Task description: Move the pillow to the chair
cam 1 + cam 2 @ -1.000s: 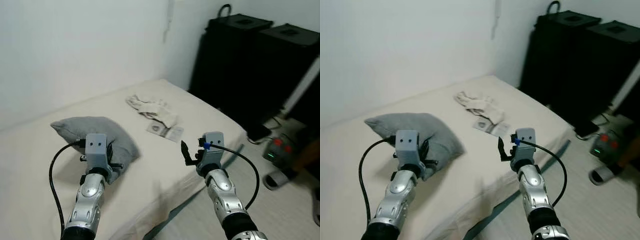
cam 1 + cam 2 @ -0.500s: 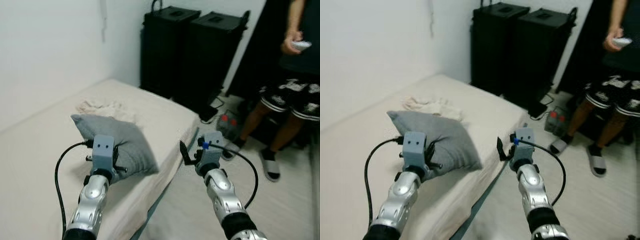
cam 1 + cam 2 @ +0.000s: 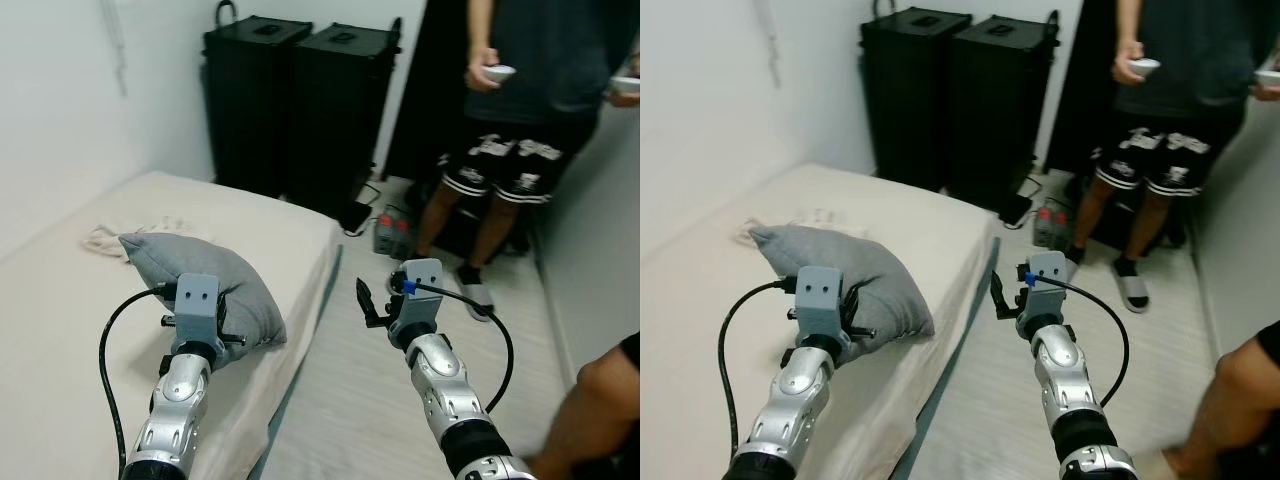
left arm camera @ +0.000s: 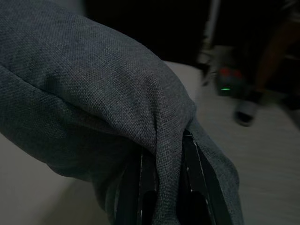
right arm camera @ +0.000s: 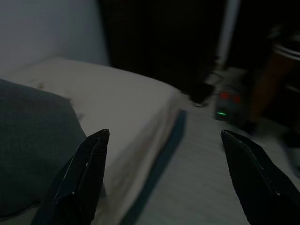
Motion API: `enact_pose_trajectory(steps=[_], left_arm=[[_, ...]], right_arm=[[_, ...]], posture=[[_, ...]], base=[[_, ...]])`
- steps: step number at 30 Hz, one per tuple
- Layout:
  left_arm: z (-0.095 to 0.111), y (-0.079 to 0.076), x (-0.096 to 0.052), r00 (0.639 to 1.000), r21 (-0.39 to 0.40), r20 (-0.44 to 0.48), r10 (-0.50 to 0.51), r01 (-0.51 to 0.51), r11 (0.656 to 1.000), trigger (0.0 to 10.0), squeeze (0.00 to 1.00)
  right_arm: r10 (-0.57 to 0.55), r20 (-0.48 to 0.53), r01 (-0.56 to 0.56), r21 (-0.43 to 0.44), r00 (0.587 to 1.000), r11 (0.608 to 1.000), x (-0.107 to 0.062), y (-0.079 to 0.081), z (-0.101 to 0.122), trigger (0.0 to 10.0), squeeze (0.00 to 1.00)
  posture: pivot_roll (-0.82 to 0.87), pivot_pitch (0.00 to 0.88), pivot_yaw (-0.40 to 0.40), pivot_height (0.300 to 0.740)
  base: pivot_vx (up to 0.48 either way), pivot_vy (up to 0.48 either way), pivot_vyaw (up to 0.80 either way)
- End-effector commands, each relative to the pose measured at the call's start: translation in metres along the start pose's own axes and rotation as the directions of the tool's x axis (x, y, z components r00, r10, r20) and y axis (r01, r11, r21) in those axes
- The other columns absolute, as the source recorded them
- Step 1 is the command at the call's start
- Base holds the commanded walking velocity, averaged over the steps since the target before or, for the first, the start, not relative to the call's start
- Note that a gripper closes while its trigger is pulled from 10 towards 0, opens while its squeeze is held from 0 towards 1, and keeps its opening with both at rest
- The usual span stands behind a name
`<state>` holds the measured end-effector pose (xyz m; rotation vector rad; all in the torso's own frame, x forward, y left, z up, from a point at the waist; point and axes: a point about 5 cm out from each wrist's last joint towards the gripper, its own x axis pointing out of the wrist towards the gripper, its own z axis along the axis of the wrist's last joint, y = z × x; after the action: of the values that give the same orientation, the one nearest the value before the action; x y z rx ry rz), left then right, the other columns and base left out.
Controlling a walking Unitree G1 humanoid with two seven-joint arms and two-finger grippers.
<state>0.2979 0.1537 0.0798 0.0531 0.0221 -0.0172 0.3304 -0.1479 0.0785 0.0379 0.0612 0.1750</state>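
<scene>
Pillow [image 3: 200, 285], long axis leftward-away, pinched by left gripper [image 4: 161, 197].

pillow [image 3: 205, 283]: grey, fine woven texture, plain
bed [image 3: 70, 330]: cream, plain
cloth [image 3: 110, 238] beyond the pillow: off-white
cabinets [image 3: 300, 105] past the bed's far end: black
floor [image 3: 360, 400] beside the bed: pale whitish boards
person's shorts [image 3: 510, 165]: black with white print
person's top [image 3: 545, 55]: dark grey

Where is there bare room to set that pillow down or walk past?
The mattress is bare, but for the off-white cloth, between the wall and the grey pillow held by the left tool. The pale floor strip beside the bed, under the open right tool, is free. Near the black cases it is crowded: a standing person and floor devices.
</scene>
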Motion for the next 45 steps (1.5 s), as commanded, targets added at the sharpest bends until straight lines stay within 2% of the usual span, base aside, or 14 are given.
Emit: enact_pose_trajectory(steps=[1, 6, 20, 45], left_arm=[[0.010, -0.002, 0.001, 0.997, 0.006, 0.075, -0.013, 0.013, 1.000, 10.0, 0.00], [0.005, -0.001, -0.001, 0.998, 0.015, 0.060, -0.020, 0.019, 1.000, 10.0, 0.00], [0.006, 0.000, 0.000, 0.998, 0.009, 0.065, -0.021, 0.020, 1.000, 10.0, 0.00], [0.002, 0.002, -0.001, 0.998, 0.030, 0.059, -0.032, 0.031, 0.999, 10.0, 0.00]], right_arm=[[0.004, -0.006, -0.004, 0.005, 1.000, 1.000, 0.000, 0.001, -0.001, 10.0, 0.00], [0.007, -0.011, -0.007, -0.013, 1.000, 1.000, -0.001, 0.000, -0.003, 10.0, 0.00], [0.007, 0.003, -0.007, 0.002, 1.000, 1.000, 0.004, 0.002, 0.003, 10.0, 0.00], [-0.020, -0.036, 0.020, -0.011, 0.999, 1.000, -0.001, -0.002, -0.008, 10.0, 0.00]], posture=[[0.02, 0.035, -0.036, 0.740], [0.02, 0.034, -0.037, 0.740], [0.02, 0.029, -0.039, 0.740], [0.03, 0.026, -0.033, 0.740]], base=[[0.000, 0.000, -0.80], [0.000, 0.000, -0.80], [0.000, 0.000, -0.80], [0.000, 0.000, -0.80]])
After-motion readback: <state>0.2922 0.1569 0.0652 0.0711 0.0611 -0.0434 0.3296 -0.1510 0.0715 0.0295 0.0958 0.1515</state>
